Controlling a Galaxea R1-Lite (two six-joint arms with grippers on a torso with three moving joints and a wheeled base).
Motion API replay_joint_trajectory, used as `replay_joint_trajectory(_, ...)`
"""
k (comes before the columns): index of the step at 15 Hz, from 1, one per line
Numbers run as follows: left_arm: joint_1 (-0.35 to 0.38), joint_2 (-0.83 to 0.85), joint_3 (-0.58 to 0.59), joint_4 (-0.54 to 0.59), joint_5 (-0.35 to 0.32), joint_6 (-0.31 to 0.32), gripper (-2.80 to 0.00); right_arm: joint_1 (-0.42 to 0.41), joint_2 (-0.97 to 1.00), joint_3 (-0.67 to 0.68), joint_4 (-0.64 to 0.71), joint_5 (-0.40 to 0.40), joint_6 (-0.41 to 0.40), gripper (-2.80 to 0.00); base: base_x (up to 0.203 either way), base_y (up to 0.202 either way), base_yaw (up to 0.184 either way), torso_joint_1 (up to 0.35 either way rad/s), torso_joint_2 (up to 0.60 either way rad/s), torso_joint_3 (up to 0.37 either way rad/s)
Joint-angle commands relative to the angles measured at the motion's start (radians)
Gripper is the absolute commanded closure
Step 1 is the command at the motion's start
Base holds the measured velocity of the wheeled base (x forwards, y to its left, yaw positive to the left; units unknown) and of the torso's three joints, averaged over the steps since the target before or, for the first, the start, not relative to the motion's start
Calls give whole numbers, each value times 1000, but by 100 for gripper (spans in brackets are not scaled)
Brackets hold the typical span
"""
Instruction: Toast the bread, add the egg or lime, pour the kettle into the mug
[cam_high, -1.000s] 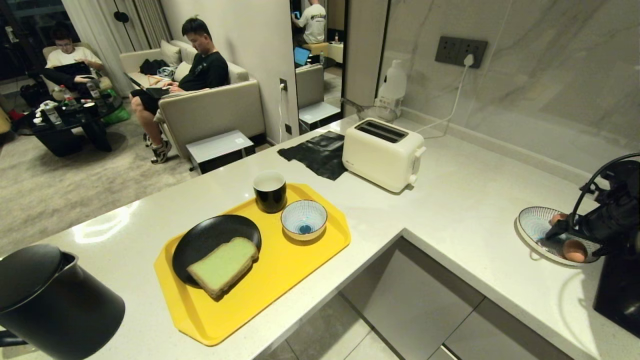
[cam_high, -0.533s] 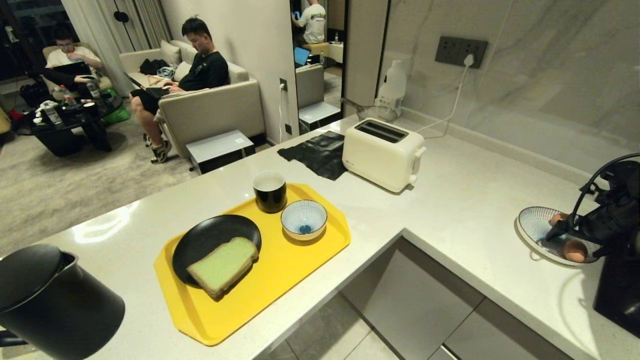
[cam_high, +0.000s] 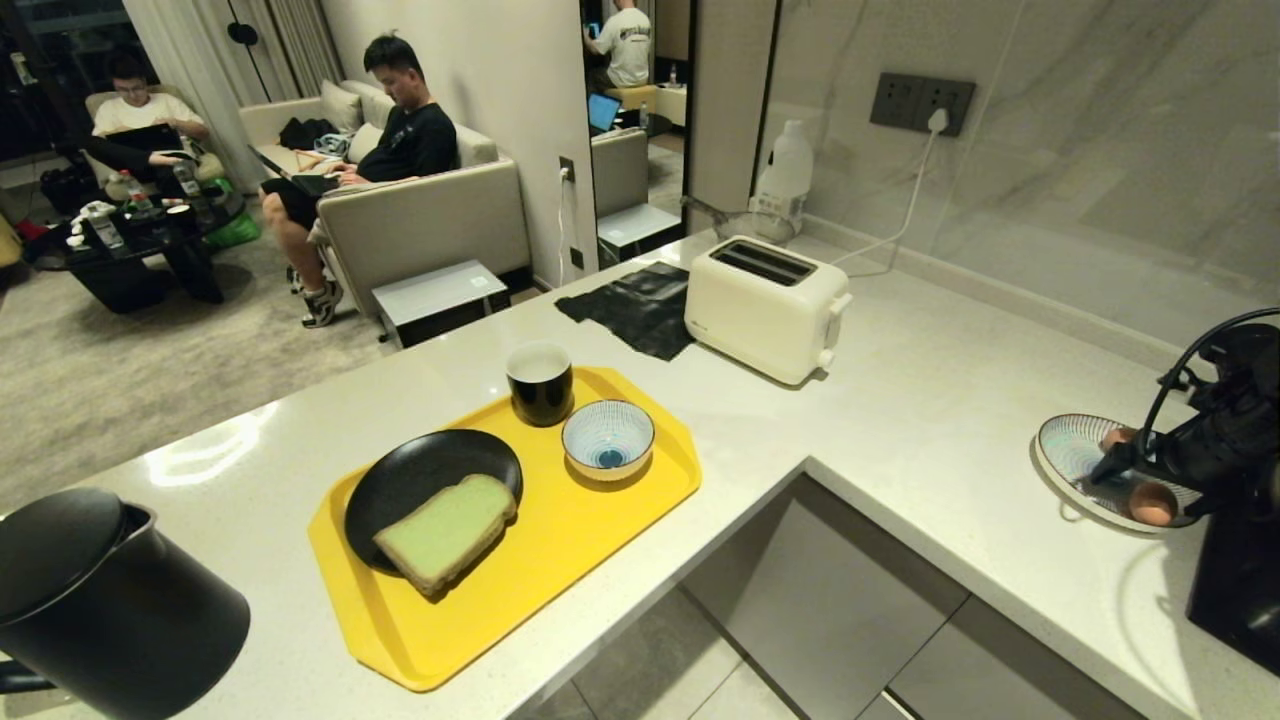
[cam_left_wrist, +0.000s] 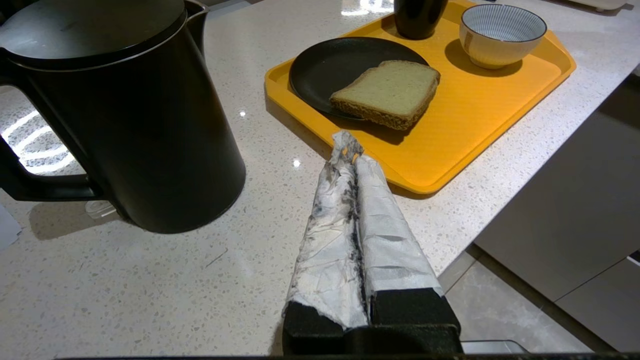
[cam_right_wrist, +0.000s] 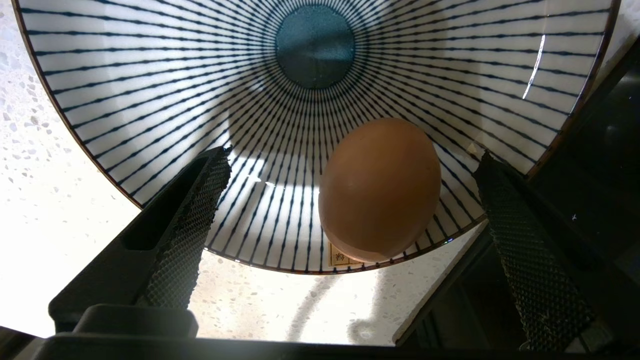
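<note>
Brown egg (cam_right_wrist: 379, 190) is lying in the striped dish (cam_right_wrist: 150, 75) while the right gripper (cam_right_wrist: 350, 225), standing wide around it, is needing only to close gently.

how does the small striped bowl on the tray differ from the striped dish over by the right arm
The small striped bowl is deep and narrow; the striped dish is wide and shallow. The bowl sits on the yellow tray and is empty; the dish sits straight on the counter and holds the egg, with the right tool open around it. Both share blue radial lines around a dark centre.
</note>
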Motion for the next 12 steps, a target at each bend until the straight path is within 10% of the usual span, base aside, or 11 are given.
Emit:
replay_joint_trajectory(1, 0, -3, 0, 0, 0, 0, 0, -1, 2, 0, 4, -1, 1, -280, 0, 0, 0, 0, 0, 0)
replay_joint_trajectory(2, 0, -3, 0, 0, 0, 0, 0, 0, 2, 0, 4, 0, 1, -280, 0, 0, 0, 0, 0, 0)
replay_joint_trajectory(3, 0, -3, -1, 0, 0, 0, 0, 0, 2, 0, 4, -1, 1, 0, 0, 0, 0, 0, 0, 0)
replay_joint_trajectory(12, 0, -3, 0, 0, 0, 0, 0, -1, 8, 0, 4, -16, 2, 0, 0, 0, 0, 0, 0, 0)
